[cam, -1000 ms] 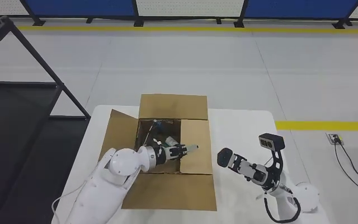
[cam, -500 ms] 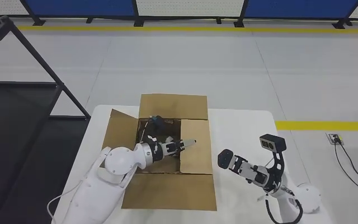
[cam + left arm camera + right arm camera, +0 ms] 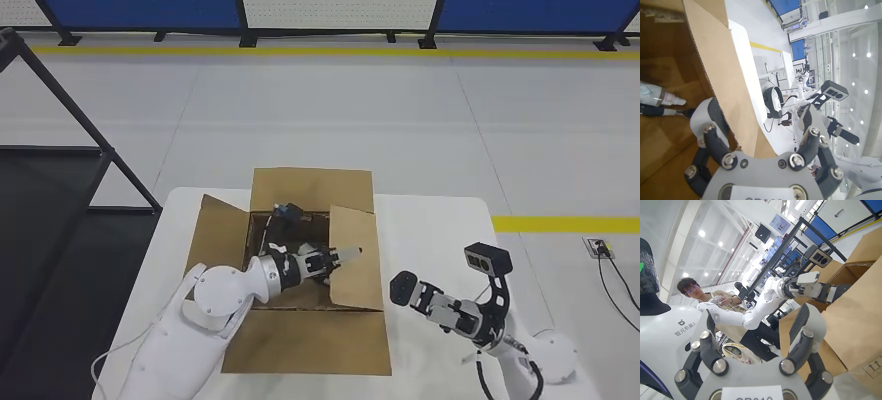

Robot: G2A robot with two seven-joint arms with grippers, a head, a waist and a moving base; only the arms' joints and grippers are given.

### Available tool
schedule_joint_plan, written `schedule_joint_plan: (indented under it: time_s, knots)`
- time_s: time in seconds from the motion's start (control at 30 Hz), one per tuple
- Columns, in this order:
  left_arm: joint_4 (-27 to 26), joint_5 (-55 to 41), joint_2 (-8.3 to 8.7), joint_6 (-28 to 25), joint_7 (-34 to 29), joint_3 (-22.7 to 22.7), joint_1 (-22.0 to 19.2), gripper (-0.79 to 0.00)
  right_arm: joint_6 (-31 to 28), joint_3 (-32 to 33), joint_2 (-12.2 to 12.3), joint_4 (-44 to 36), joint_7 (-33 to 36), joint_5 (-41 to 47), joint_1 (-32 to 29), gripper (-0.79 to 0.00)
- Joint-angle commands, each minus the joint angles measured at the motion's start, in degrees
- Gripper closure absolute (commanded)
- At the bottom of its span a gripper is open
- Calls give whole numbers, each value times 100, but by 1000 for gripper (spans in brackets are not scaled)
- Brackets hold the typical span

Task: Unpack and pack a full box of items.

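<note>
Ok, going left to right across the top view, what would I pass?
First the black metal frame → open brown cardboard box → the robot's right hand → black camera block on that wrist → white floor socket.

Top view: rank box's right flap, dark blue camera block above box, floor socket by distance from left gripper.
1. Brown cardboard box's right flap, between the fingers of the left gripper.
2. Small dark blue camera block on the left wrist, above the box, by the far wall.
3. White floor socket, far right, on the floor.
</note>
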Motion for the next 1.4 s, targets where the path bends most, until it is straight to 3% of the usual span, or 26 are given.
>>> schedule_joint_plan:
  time_s: [0.0,0.17,0.37,0.6,0.73,1.13,1.37]
  knots:
    - [-215,12,-8,9,66,25,27,-785,-33,-2,41,-42,-33,-13,-45,-785]
    - [-528,194,-51,30,304,198,-24,-785,-120,20,135,-176,-120,-52,-168,-785]
    - [-531,202,-184,85,794,552,-246,-785,-232,222,292,-397,-231,-161,-484,-785]
    - [-18,140,-425,90,1098,1179,-713,-785,-402,506,486,-676,-402,-136,-1048,-785]
    - [400,134,-571,41,1207,1491,-990,-785,-400,520,502,-690,-399,-150,-1084,-785]
    - [378,189,-575,5,1261,1495,-903,-785,-331,470,504,-837,-599,-204,-1102,-785]
    - [892,-154,-806,-84,1301,1819,-1186,-785,-178,506,556,-901,-561,-373,-1130,-785]
